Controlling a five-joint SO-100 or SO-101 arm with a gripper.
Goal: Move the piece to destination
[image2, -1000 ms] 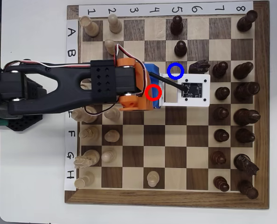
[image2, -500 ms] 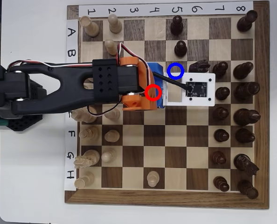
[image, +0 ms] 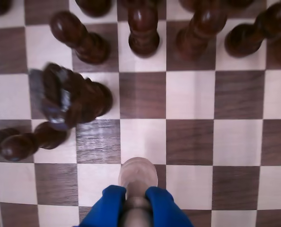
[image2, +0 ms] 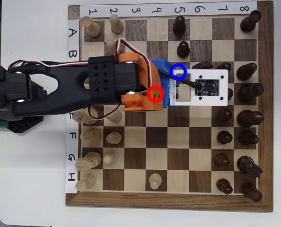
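Observation:
In the wrist view my gripper (image: 136, 198) is shut on the piece (image: 138, 174), a pale cream pawn. Its round base sticks out between the blue fingers (image: 109, 208) at the bottom centre. The pawn hangs over the boundary of a light and a dark square. From overhead, the orange and blue gripper (image2: 165, 90) and the white camera board hide the pawn. The destination (image2: 178, 72), a dark square ringed in blue, lies at the blue finger's edge. That square seems to be the dark one (image: 98, 141) just ahead-left of the pawn.
A dark knight (image: 67, 97) stands right beyond the destination, with a dark pawn (image: 27, 142) standing to its left. More dark pieces (image: 143, 28) line the far rows. A red circle (image2: 155, 93) marks a square under the gripper. Light pieces (image2: 113, 137) stand beside the arm.
The gripper and its camera board have moved right along the board and slightly toward row A. The blue finger now reaches the blue circle.

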